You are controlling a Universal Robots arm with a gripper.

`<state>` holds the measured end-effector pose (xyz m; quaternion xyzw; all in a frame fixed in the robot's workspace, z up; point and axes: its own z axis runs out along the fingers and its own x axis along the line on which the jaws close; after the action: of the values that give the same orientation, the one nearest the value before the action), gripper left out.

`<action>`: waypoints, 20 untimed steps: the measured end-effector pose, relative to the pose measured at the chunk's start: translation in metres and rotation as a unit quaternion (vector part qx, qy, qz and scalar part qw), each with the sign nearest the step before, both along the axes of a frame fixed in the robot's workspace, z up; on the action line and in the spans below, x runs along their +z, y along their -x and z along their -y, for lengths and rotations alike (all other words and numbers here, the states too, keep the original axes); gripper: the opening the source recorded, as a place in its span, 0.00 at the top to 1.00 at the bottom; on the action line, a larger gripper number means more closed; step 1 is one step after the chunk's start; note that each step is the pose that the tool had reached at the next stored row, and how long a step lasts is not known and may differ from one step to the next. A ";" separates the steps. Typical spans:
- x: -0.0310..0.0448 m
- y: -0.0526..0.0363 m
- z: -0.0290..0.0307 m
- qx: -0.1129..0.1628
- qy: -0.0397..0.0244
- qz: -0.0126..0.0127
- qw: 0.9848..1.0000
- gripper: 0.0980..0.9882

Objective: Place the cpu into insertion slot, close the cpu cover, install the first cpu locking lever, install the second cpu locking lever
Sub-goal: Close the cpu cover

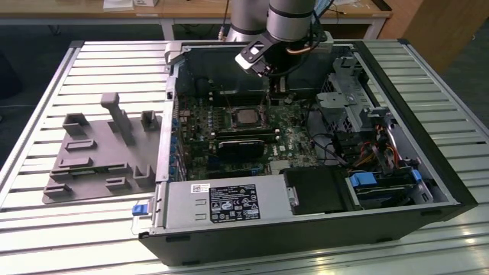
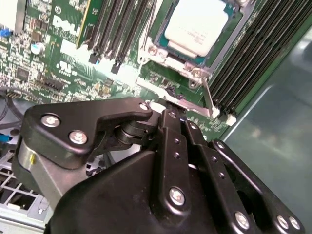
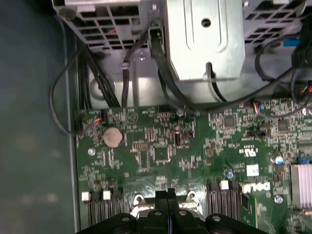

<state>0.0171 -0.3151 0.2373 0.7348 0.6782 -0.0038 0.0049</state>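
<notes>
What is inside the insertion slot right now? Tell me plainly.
The cpu lies in the insertion slot, silver-beige top facing up, with the metal frame of the cpu cover around its edge. What lies under the chip is covered by it and cannot be seen.

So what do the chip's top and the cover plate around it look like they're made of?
The chip: the top looks like metal, dull silver-beige with a matte finish and a soft, even sheen rather than a mirror glare. The cover plate: probably thin stamped sheet metal, brighter silver-grey, with glints along its bent edges and at its corner tabs.
</notes>
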 end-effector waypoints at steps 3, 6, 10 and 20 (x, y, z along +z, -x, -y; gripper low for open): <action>-0.0001 0.0050 0.0000 0.000 0.000 0.002 1.000 1.00; 0.0000 0.0079 0.0000 0.000 0.000 0.002 1.000 1.00; 0.0000 0.0148 -0.0001 0.000 0.000 0.004 1.000 1.00; -0.0005 0.0164 -0.0001 0.000 0.001 -0.013 1.000 1.00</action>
<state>0.0007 -0.3150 0.2368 0.7347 0.6782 -0.0141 -0.0038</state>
